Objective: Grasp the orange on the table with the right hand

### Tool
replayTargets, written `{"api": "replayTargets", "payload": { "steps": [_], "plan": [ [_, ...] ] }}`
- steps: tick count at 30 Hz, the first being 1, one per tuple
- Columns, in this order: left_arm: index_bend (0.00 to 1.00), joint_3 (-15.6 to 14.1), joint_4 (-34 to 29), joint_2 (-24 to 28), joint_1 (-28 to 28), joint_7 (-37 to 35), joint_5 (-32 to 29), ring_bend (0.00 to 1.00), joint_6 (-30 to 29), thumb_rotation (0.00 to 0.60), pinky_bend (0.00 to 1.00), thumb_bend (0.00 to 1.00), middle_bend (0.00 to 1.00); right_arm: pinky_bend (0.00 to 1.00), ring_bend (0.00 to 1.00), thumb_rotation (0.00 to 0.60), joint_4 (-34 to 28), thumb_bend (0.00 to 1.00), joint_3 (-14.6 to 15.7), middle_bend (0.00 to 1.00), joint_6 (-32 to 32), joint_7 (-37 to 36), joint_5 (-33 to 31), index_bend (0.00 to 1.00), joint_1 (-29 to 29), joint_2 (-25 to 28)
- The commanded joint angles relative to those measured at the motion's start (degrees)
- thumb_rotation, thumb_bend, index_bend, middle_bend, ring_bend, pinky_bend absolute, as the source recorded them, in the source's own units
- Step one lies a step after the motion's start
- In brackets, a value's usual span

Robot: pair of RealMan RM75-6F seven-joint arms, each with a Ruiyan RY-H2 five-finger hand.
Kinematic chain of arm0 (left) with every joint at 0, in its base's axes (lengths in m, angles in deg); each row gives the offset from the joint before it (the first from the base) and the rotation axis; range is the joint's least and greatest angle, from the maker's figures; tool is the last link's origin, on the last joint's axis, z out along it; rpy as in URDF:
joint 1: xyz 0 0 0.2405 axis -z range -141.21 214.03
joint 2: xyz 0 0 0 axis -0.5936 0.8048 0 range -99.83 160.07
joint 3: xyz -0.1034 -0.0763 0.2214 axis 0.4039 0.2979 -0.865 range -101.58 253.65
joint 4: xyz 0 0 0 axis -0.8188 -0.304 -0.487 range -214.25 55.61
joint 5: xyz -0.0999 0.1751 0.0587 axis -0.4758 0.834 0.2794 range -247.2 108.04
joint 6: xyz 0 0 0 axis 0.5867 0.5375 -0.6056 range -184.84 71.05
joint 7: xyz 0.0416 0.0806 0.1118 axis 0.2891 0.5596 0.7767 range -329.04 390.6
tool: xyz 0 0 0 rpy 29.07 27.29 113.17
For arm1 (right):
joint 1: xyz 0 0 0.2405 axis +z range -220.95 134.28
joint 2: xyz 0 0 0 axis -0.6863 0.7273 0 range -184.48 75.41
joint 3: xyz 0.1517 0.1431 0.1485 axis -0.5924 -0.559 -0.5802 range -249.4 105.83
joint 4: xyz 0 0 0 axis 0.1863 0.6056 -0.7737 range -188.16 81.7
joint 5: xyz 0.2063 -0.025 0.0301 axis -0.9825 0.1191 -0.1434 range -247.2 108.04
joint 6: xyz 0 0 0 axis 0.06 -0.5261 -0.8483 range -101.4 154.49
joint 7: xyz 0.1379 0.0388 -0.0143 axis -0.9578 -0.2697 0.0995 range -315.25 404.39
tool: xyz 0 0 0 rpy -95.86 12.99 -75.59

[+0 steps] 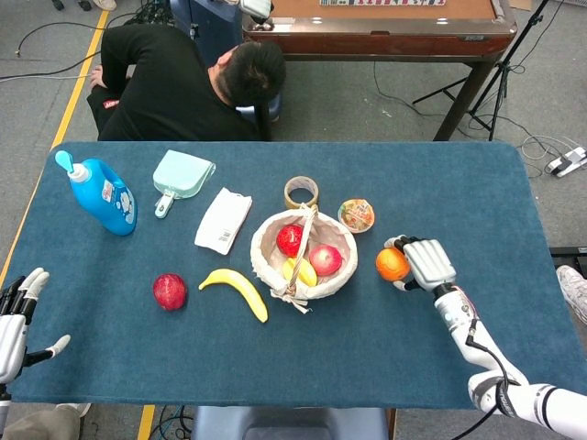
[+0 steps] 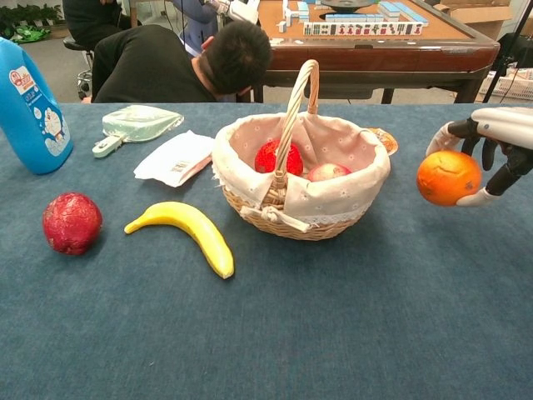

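Head view: right hand (image 1: 427, 264) is gripping the orange (image 1: 392, 264), fingers curling round it, just right of the basket (image 1: 266, 252). Left hand (image 1: 13, 323) is idling at the table's (image 1: 459, 183) near-left edge, fingers spreading, holding nothing.

Chest view: orange (image 2: 448, 177) is sitting in the right hand (image 2: 498, 142), thumb under, fingers over, seemingly clear of the cloth.

Orange (image 2: 448, 177): round, dimpled skin, whole. Held in my right hand (image 1: 427, 264), lifted off the table, just beside the basket (image 1: 266, 246).
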Motion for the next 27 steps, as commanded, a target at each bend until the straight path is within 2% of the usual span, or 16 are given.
{"api": "replayTargets", "payload": {
  "steps": [1, 7, 9, 12, 15, 18, 23, 27],
  "plan": [
    [0.04, 0.1, -0.14, -0.06, -0.02, -0.08, 0.21, 0.0, -0.3, 0.6, 0.08, 0.17, 0.0, 0.46, 0.35, 0.6, -5.7, 0.21, -1.74, 0.48, 3.95, -4.25, 5.38, 0.44, -0.2, 2.98],
    [0.04, -0.05, -0.27, 0.15, -0.54, -0.4, 0.41, 0.0, -1.03, 0.6, 0.08, 0.17, 0.0, 0.46, 0.35, 0.6, -10.14, 0.21, -3.9, 0.4, 4.04, -1.84, 4.99, 0.44, 2.21, 3.38],
    [0.04, -0.06, -0.35, 0.29, -0.69, -0.51, 0.51, 0.0, -1.28, 0.6, 0.08, 0.17, 0.0, 0.46, 0.35, 0.6, -11.36, 0.21, -4.55, 0.37, 3.59, -0.03, 3.9, 0.4, 3.34, 2.8],
    [0.04, -0.1, -0.51, 0.5, -0.91, -0.65, 0.64, 0.0, -1.62, 0.6, 0.08, 0.17, 0.0, 0.46, 0.3, 0.6, -12.74, 0.21, -4.92, 0.28, 2.76, 2.77, 2.59, 0.29, 4.88, 2.16],
    [0.04, -0.21, -0.57, 0.66, -1.14, -0.63, 0.6, 0.0, -1.75, 0.6, 0.08, 0.17, 0.0, 0.44, 0.19, 0.6, -13.91, 0.2, -4.85, 0.13, 2.46, 5.19, 1.58, 0.1, 5.85, 1.83],
    [0.04, -0.27, -0.56, 0.75, -1.33, -0.65, 0.53, 0.0, -1.87, 0.6, 0.08, 0.17, 0.0, 0.39, 0.11, 0.6, -14.61, 0.2, -4.55, 0.02, 2.34, 6.3, 0.86, 0.01, 6.29, 1.88],
    [0.04, -0.25, -0.55, 0.8, -1.36, -0.74, 0.61, 0.0, -1.86, 0.6, 0.08, 0.17, 0.0, 0.35, 0.08, 0.6, -15.23, 0.2, -3.86, 0.0, 3.84, 6.2, 1.16, 0.0, 5.6, 2.77],
    [0.04, -0.1, -0.33, 0.95, -1.29, -1.13, 0.41, 0.0, -1.67, 0.6, 0.08, 0.17, 0.0, 0.35, 0.08, 0.6, -15.61, 0.2, -1.58, 0.02, 8.56, 5.54, 3.61, 0.0, 1.86, 5.51]
  ]
}}
